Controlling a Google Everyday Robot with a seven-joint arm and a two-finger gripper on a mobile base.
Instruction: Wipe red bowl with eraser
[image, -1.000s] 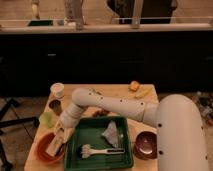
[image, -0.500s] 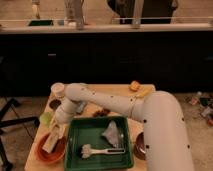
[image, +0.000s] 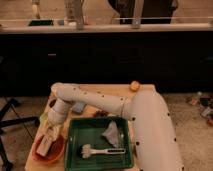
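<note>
The red bowl (image: 56, 154) sits at the table's front left corner, just left of the green tray. My gripper (image: 49, 137) reaches down into it from above, at the end of the white arm that sweeps in from the lower right. The gripper is shut on the eraser (image: 43, 146), a tan block pressed against the inside of the bowl. The arm's wrist hides the bowl's far rim.
A green tray (image: 125, 161) beside the bowl holds a white-handled brush (image: 104, 150) and a crumpled grey cloth (image: 112, 132). A blue-grey sponge (image: 78, 106) lies behind the arm. A small orange object (image: 134, 86) sits at the table's far edge. A dark counter runs behind.
The gripper with the eraser has shifted left and lower into the red bowl. The arm now covers more of the table's right side, hiding the dark bowl.
</note>
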